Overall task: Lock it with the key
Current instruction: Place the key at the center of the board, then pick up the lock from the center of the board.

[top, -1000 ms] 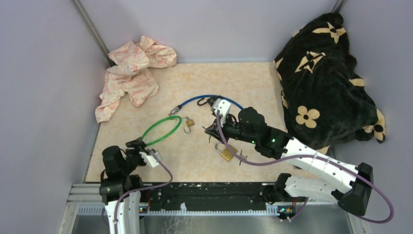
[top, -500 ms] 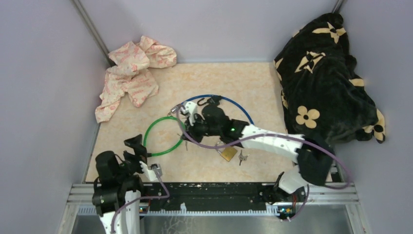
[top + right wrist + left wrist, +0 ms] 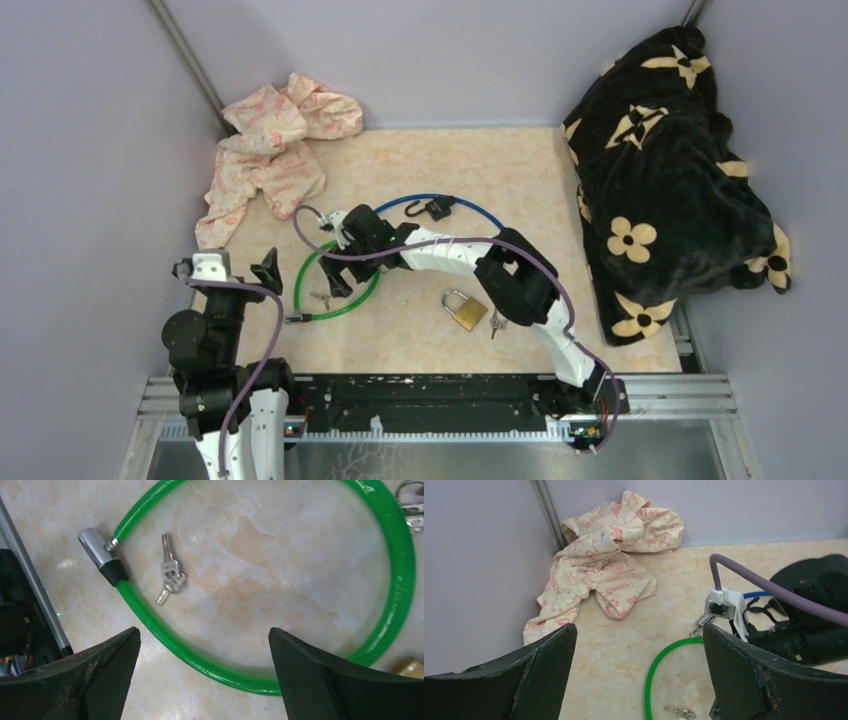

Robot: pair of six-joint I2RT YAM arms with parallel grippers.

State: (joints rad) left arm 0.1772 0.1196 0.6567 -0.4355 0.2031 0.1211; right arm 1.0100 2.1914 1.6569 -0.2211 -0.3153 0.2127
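A green cable lock [image 3: 345,303] lies as a closed loop on the table, its silver end [image 3: 95,546] joined to the other end. A small bunch of keys [image 3: 169,576] rests inside the loop [image 3: 322,297], touched by nothing. My right gripper [image 3: 203,632] hangs open just above the loop's near side [image 3: 338,276], empty. My left gripper [image 3: 638,630] is open and empty too, held at the table's left edge [image 3: 228,272], looking toward the green cable [image 3: 663,666] and the keys [image 3: 679,711].
A brass padlock [image 3: 465,309] with its own keys [image 3: 497,322] lies right of the loop. A blue cable [image 3: 455,206] with a black lock [image 3: 437,209] sits behind. Pink cloth [image 3: 268,155] fills the back left corner, a black flowered blanket [image 3: 665,160] the right side.
My right arm swung left from the blue cable to over the green loop and opened; keys now lie inside the loop. My left arm drew back to the left.
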